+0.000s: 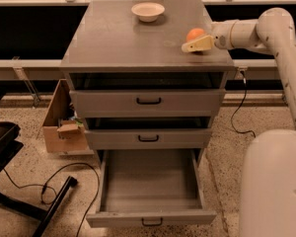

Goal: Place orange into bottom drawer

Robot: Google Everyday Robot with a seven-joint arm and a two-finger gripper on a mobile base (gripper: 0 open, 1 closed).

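Note:
The orange (195, 34) rests on the grey cabinet top (123, 41), near its right edge. My gripper (197, 43) reaches in from the right and is at the orange, with its cream tip lying along the orange's front side. The orange's far side is hidden. The bottom drawer (150, 181) is pulled wide open below, with a plain grey interior and nothing in it. Its black handle (152, 222) faces the front.
A cream bowl (148, 11) stands at the back middle of the cabinet top. The top drawer (148, 101) and middle drawer (148, 138) are only slightly open. A cardboard box (61, 125) stands left of the cabinet. Cables (49, 186) lie on the floor. My white base (274, 181) is at the lower right.

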